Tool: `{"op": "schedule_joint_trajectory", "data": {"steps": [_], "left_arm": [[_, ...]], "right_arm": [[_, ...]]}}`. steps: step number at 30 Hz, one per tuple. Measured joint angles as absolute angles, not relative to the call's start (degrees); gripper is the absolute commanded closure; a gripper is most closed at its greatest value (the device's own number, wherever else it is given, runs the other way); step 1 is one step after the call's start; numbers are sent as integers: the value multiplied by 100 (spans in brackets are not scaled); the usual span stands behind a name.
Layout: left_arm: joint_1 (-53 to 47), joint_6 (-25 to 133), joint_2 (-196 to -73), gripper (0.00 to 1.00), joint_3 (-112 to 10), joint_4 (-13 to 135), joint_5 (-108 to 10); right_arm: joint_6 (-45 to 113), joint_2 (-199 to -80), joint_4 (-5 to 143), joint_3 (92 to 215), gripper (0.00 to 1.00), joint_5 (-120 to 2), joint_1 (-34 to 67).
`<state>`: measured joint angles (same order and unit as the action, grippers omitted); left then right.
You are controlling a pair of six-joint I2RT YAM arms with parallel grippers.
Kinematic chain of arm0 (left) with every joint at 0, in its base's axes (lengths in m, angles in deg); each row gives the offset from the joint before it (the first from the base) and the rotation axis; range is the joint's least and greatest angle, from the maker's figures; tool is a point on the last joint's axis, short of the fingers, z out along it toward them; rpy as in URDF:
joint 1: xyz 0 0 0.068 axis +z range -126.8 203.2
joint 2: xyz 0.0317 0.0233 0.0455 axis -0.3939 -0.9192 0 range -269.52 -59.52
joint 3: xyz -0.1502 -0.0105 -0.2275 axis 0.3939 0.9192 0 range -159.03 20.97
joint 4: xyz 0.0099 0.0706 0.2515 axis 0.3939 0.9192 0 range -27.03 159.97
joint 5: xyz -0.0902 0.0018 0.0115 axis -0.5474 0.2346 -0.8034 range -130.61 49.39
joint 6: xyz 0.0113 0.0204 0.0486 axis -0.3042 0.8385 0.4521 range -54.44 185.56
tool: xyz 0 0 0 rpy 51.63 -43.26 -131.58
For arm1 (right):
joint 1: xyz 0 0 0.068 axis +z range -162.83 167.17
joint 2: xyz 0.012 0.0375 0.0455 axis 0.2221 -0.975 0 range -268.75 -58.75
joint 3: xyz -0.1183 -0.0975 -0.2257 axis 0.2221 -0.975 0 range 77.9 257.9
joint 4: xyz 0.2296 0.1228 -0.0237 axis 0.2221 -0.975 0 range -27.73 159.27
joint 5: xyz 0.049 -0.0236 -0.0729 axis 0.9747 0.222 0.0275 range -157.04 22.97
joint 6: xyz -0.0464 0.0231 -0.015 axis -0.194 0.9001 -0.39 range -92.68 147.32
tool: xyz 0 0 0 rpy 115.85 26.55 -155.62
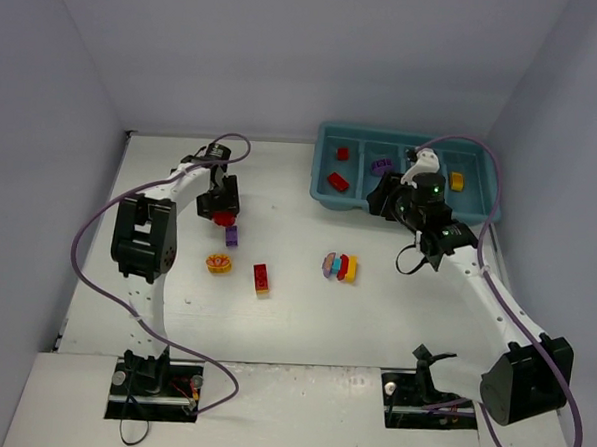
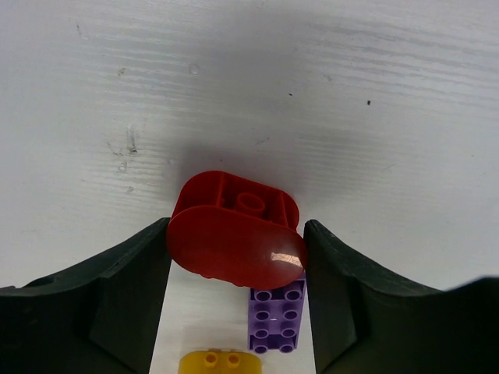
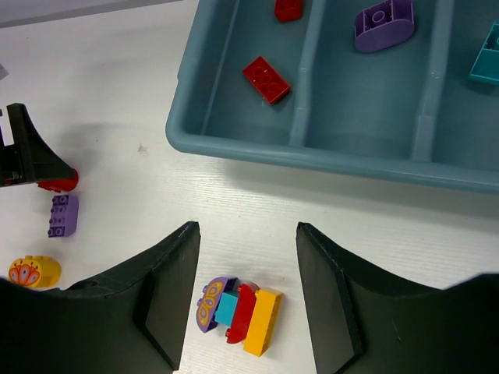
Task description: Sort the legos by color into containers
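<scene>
My left gripper (image 1: 222, 208) (image 2: 236, 234) is shut on a red rounded brick (image 2: 234, 241) resting on the white table, both fingers touching its ends. Close by lie a purple brick (image 2: 277, 319) (image 1: 232, 236) and a yellow rounded brick (image 1: 217, 263). The right gripper (image 1: 385, 200) (image 3: 246, 230) hangs open above the table, just in front of the teal tray (image 1: 320, 165) (image 3: 312, 156). Far below its fingers sits a multicoloured stack (image 3: 239, 312) (image 1: 340, 267). The tray holds two red bricks (image 3: 266, 79), a purple one (image 3: 383, 23), a cyan one (image 3: 487, 62) and a yellow one (image 1: 457, 181).
A red brick stacked on a yellow one (image 1: 262, 279) lies mid-table between the arms. Grey walls close in the table at the back and sides. The right arm's cable loops over the tray's right end (image 1: 491, 184).
</scene>
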<state>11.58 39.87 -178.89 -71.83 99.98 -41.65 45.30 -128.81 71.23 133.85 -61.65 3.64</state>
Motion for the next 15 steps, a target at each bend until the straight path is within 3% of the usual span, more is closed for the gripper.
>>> {"op": "schedule_joint_trajectory", "data": {"steps": [7, 15], "left_arm": [[963, 3954, -17556, 93, -7248, 9926, -4429], [-127, 3786, -17360, 92, -8721, 9190, -4469]], "right_arm": [[4528, -12466, 6998, 13277, 51, -6283, 364], [4534, -11804, 6697, 13122, 51, -6519, 364]]}}
